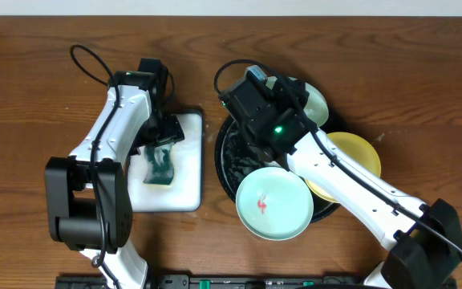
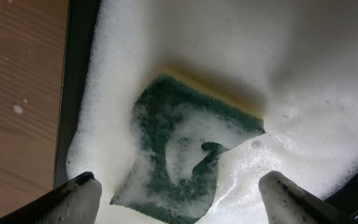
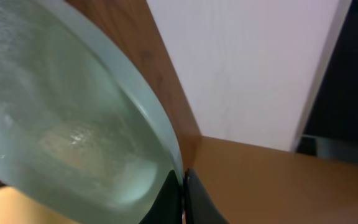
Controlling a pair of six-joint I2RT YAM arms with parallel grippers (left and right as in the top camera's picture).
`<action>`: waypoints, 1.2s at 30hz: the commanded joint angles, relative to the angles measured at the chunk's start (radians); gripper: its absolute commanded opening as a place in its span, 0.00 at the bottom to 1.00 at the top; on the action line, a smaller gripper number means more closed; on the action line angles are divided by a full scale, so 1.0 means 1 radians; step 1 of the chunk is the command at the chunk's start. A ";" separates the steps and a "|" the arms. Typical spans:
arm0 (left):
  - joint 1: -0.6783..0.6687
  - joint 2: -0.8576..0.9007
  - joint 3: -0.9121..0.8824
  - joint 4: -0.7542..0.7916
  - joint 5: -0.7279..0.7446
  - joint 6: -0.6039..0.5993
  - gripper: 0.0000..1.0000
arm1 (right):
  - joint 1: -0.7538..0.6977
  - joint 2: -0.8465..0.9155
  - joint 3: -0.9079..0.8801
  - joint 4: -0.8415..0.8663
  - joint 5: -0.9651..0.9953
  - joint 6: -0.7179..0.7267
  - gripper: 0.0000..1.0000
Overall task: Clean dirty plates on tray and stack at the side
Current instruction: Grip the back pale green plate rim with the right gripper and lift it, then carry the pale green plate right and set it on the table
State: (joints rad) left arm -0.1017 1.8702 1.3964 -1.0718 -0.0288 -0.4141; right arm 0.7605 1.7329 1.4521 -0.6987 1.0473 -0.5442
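Nothing is stacked yet: the round yellow plate [image 1: 358, 154] and the red-smeared near mint-green plate [image 1: 273, 205] lie on the large black tray [image 1: 226, 156]. The right hand [image 3: 184, 186] pinches the far mint-green plate [image 1: 315, 103] by its rim; the left hand [image 2: 179, 186] gapes over the foamy green sponge [image 2: 173, 130].

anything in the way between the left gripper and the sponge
Nothing solid. The left gripper hangs open above the sponge, one finger to each side of its far end. Only soap suds lie over it in the small black tray.
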 commanded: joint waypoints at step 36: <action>0.003 -0.001 0.003 -0.002 -0.001 0.006 0.87 | -1.527 0.108 -0.016 -0.312 -1.257 0.793 0.01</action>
State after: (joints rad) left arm -0.1017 1.8702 1.3964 -1.0718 -0.0284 -0.4137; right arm -0.7372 1.8050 1.4437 -1.0065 -0.1932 0.2321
